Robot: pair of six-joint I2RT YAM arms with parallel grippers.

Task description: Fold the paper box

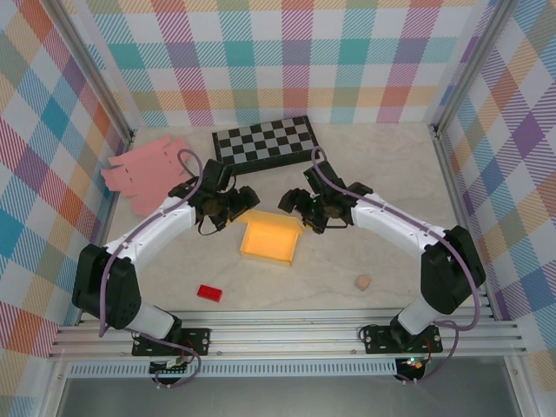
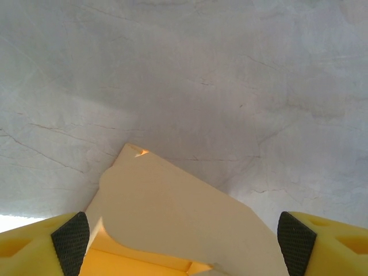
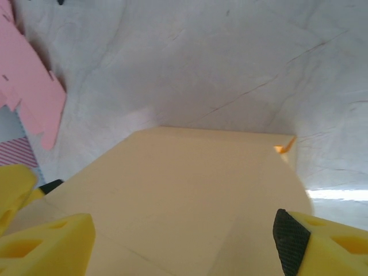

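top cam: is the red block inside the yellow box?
No, the red block lies outside the yellow box, well clear of its near-left corner.

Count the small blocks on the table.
2: a red block near-left of the yellow paper box, a tan cube near-right of it. More may lie hidden.

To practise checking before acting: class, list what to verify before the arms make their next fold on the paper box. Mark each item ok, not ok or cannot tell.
1. The paper box sits between the two hands: ok.
2. The left hand is open, with a box flap in its gap: ok.
3. The right hand is open over a box panel: ok.
4. Either hand is touching the paper: cannot tell.
5. The red block and small cube lie apart from the box: ok.
6. The pink sheet lies apart from the box: ok.
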